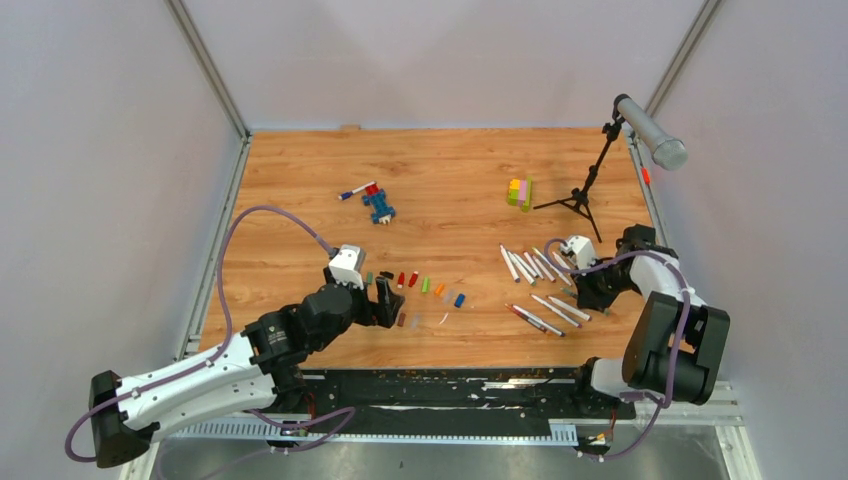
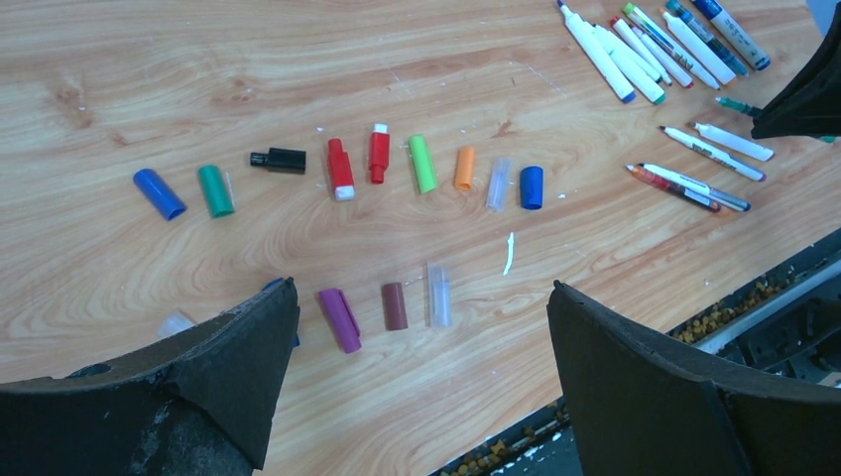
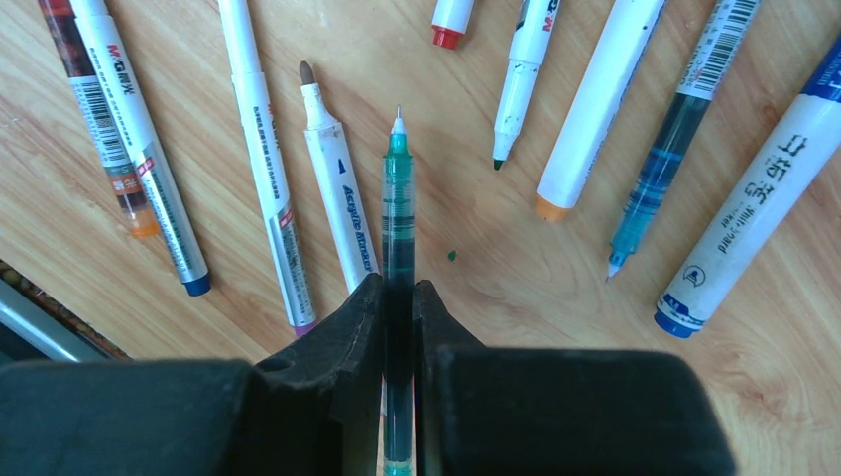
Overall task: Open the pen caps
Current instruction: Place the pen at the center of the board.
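**Left claw** (image 2: pixel 421 288): spread wide, nothing held, low over the near-left part of the wood-grain laminate worktop (image 1: pixel 450 165).

**Short cylindrical plastic pen caps** (image 2: pixel 422 164): found loose on the worktop in a rough row just beyond that claw. The row runs blue, green, black, two red, light green, orange, clear, blue. A purple, a brown and a clear cap lie nearer, in line with the gap of the claw. They are judged very light, rigid, smooth and prone to rolling.

**Slim white-barrelled marker pens** (image 1: pixel 530 265): fanned out right of the caps, close to the right claw. Bare tips are seen on those in the right wrist view. One more pen (image 1: pixel 355 190) lies far left, just beside a blue-and-red toy brick figure (image 1: pixel 380 205). Whether it is capped cannot be told.

**Right claw** (image 3: pixel 398 297): pressed together on a thin translucent teal pen (image 3: pixel 398 188), with the needle tip bare and pointing away.

**Handling:** the pens are judged light, stiff and slippery. Mid-barrel is the place to hold a pen, with the cap gripped across its width and pulled along the axis. The fine tips are judged fragile.

**Surface:** flat and glossy, so little friction is expected.

**Room:** pale plain walls stand on three sides, with metal frame posts. A black microphone stand (image 1: pixel 590 185) and a yellow-green-pink block stack (image 1: pixel 519 192) stand far right.
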### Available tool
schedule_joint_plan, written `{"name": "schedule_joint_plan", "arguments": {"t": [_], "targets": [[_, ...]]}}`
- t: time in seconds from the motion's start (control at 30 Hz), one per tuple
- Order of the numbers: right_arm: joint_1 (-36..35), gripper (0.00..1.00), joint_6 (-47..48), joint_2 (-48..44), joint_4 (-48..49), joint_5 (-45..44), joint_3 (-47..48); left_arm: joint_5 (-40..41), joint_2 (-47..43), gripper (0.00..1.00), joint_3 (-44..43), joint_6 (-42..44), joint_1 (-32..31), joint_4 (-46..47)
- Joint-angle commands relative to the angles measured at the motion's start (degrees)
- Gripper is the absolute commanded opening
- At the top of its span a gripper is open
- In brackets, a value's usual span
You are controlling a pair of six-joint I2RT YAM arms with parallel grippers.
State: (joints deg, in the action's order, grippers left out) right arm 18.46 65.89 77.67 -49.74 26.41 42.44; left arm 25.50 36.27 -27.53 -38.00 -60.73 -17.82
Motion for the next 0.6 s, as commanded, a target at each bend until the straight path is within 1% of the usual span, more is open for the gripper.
{"name": "schedule_joint_plan", "arguments": {"t": [0.0, 0.4, 0.57], "targets": [[0.22, 0.12, 1.15, 2.19, 3.03, 0.14, 1.66, 1.49, -0.08, 1.00, -0.33, 0.81, 0.11, 0.54], [0.25, 0.24, 1.47, 4.31, 2.98, 0.57, 2.04, 2.33, -0.10, 1.00, -1.18, 1.62, 0.23, -0.34], [0.24, 0.26, 1.51, 2.79, 2.18, 0.86, 2.31, 2.22, 0.15, 1.00, -2.09, 3.23, 0.59, -0.85]]}}
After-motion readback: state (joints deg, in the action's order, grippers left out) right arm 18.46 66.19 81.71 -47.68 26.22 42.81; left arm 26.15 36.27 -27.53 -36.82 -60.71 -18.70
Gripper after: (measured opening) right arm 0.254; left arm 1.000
